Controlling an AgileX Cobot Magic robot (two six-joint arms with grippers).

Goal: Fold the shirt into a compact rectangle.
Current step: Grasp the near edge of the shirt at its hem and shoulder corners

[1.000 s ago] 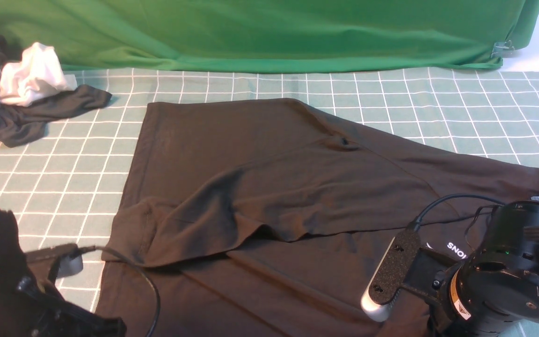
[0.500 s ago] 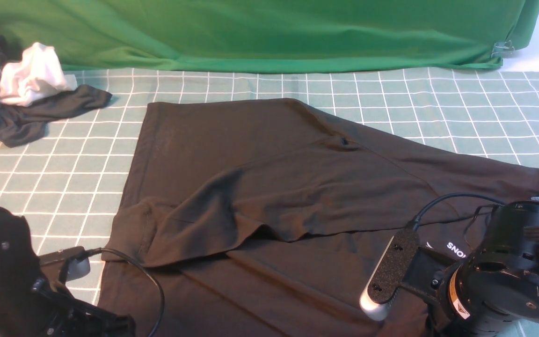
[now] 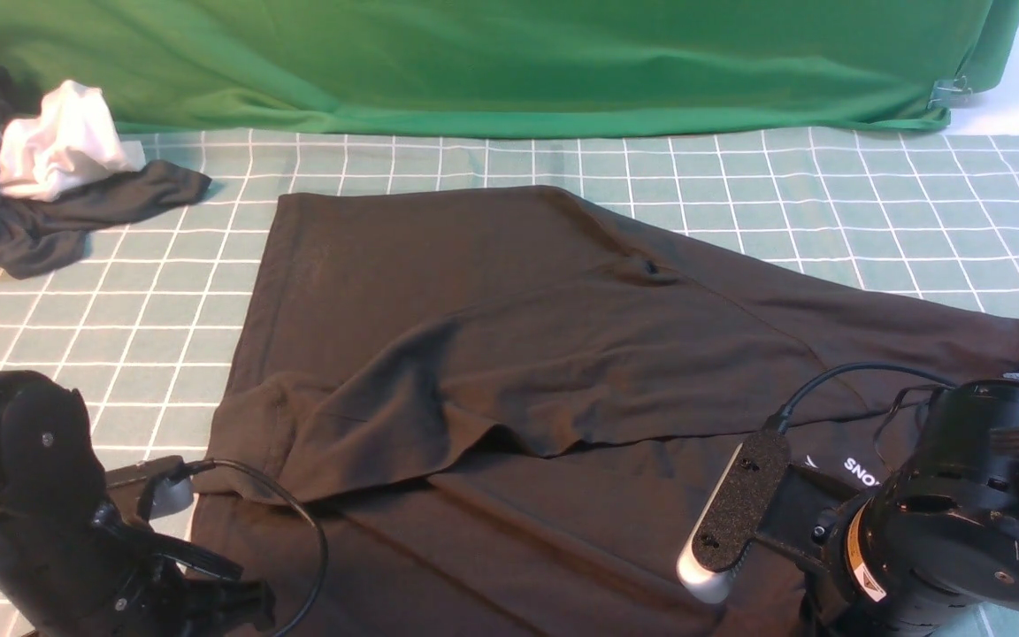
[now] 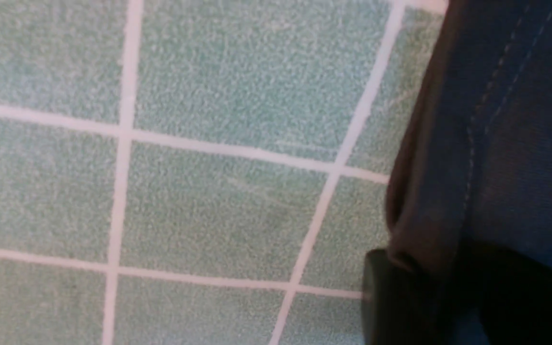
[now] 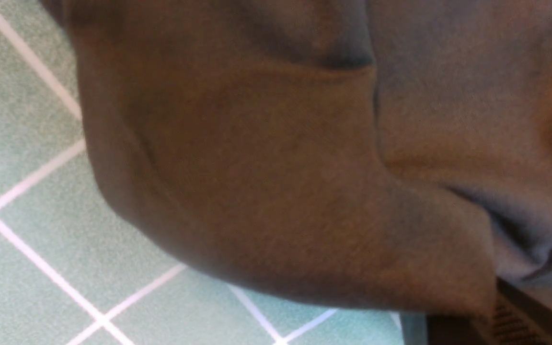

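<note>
So the shirt (image 3: 563, 354) is spread over the middle and right of the checked tablecloth (image 3: 872, 195). Its long axis runs left to right, with the hem on the left and the white chest print (image 3: 863, 471) near-right, and a big flap is already folded over the middle. What matters for the next move, I think, is that both arms are parked on the near edge and the rest of the fabric lies away from them toward the far side. The left arm (image 3: 32, 495) is at the near-left hem corner and the right arm (image 3: 961, 522) is at the near-right end by the print, so each is closest to its own end of that long edge. My guess is the near edge gets carried toward the far side.

The front view hides both claws under the wrists. The left wrist view shows the stitched hem draped right against the left gripper (image 4: 415, 287), but I can't tell if it's actually pinching. The right wrist view shows a bulge of cloth raised off the tablecloth above the right gripper (image 5: 491, 326), with just a ribbed corner peeking in. That one's shut, but I can't tell whether it's holding cloth either. The dark garment (image 3: 49, 221) with the white cloth (image 3: 58, 141) sits far-left, well apart.
</note>
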